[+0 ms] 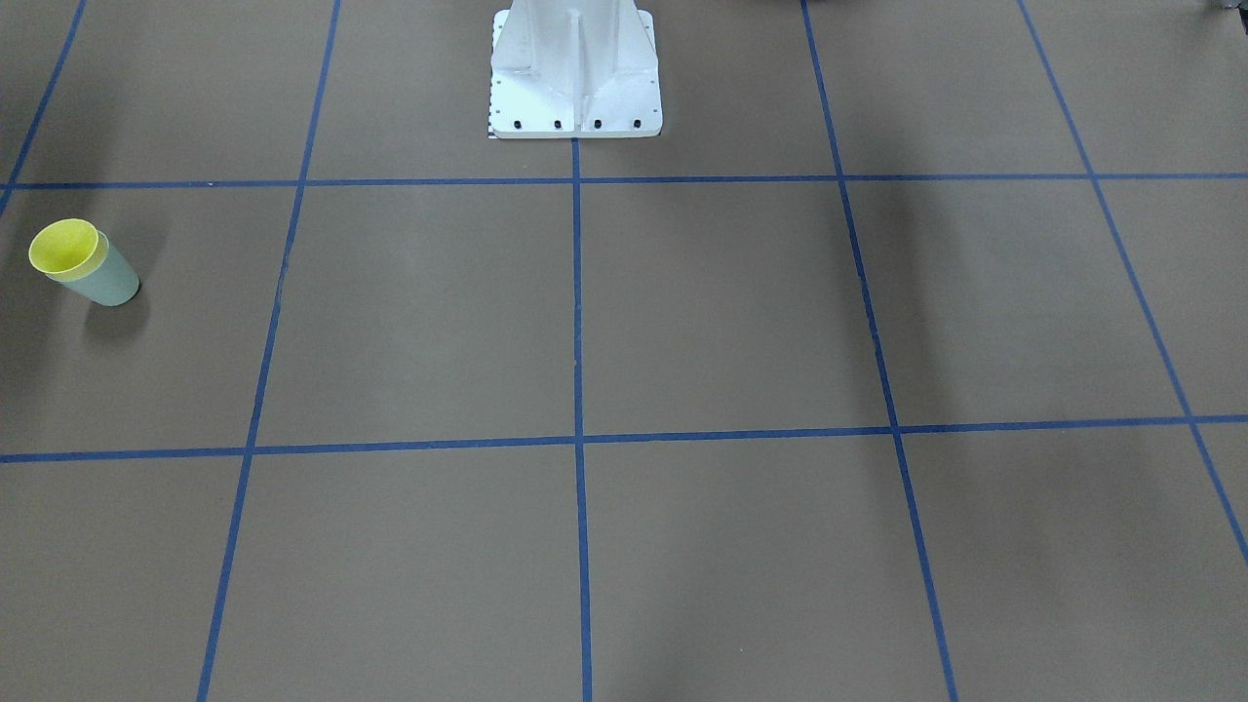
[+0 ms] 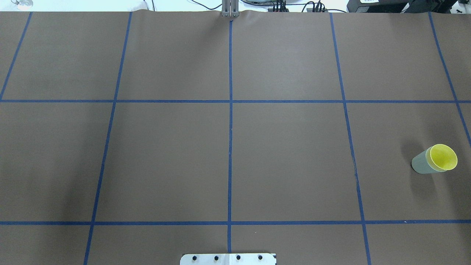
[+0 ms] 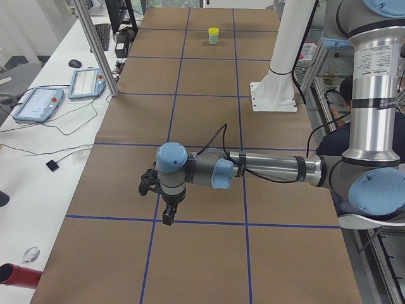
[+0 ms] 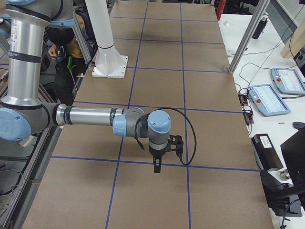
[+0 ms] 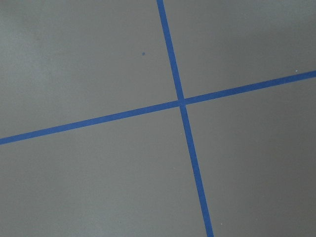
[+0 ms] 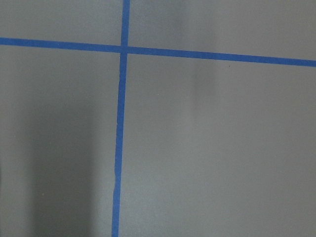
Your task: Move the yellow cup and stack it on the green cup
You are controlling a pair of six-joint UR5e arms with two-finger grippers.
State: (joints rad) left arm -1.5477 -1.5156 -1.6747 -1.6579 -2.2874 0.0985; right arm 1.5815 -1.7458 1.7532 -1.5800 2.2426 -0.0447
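Observation:
The yellow cup point(image 1: 63, 249) sits nested inside the green cup point(image 1: 115, 280); the pair stands upright on the brown table at the robot's far right. In the overhead view the yellow cup point(image 2: 443, 157) fills the mouth of the green cup point(image 2: 420, 165). The stack also shows far off in the exterior left view point(image 3: 214, 36). My left gripper point(image 3: 167, 219) hangs above the table, far from the cups, fingers pointing down. My right gripper point(image 4: 157, 168) hangs the same way above the table. Both show only in the side views, so I cannot tell whether they are open or shut.
The white robot pedestal point(image 1: 575, 73) stands at the table's robot-side edge. Blue tape lines point(image 2: 230, 121) divide the brown table into squares. Metal posts point(image 3: 95, 44) and teach pendants point(image 4: 269, 98) stand beside the table. A person point(image 4: 64, 52) is behind the robot.

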